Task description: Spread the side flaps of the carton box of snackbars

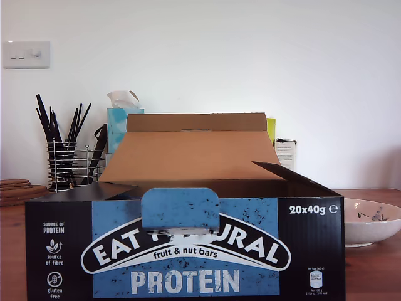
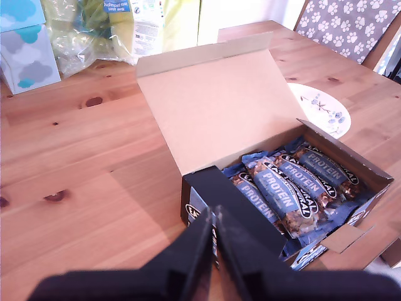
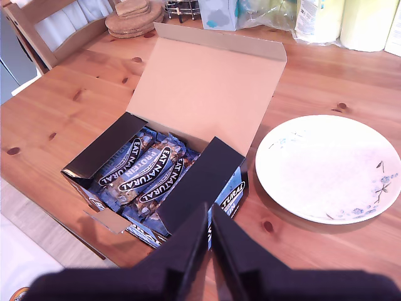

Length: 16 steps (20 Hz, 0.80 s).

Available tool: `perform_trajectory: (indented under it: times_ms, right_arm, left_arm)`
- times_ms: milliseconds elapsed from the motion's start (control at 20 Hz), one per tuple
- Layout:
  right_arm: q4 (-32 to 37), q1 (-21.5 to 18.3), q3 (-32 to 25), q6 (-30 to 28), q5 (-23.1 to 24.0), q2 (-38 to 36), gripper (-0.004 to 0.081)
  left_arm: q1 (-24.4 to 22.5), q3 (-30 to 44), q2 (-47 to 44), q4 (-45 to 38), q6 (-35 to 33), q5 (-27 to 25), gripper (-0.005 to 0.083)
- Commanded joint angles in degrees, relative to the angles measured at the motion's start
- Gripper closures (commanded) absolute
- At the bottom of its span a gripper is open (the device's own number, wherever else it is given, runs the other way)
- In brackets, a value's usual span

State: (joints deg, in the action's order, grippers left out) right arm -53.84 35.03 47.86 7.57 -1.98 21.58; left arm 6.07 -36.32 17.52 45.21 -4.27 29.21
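On the knotty pine bench your black-and-blue cardboard carton shows two short black flaps; both pincers are clenched, empty.

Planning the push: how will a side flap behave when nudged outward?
The side flap is thin flat card, so probably light and fairly stiff. It likely hinges at its crease and may spring back. The carton, full of bars, should stay put.

We see one carton box, two side flaps, one plate, one tissue box.
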Motion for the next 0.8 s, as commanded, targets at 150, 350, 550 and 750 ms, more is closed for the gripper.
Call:
perform_trajectory:
  times_ms: [150,350,550,750]
  right_arm:
    - [0.9,0.2,-0.96,-0.09,1.88,-0.37,0.0783]
    - [2.27,0.2,-0.96,-0.5,4.85,-0.37,0.0783]
    - [8.2,0.15,-0.96,-2.27,15.72,-0.37,0.0783]
    - [8.09,0.04,-0.96,-3.61,28.06,-0.37,0.0783]
  left_arm:
    - [0.11,-0.02,0.2,-0.22,-0.28,0.55,0.0795]
    - [0.11,-0.02,0.2,-0.22,-0.31,0.52,0.0795]
    - [0.11,-0.02,0.2,-0.22,-0.33,0.55,0.0795]
    - [0.11,-0.02,0.2,-0.22,-1.92,0.57,0.0795]
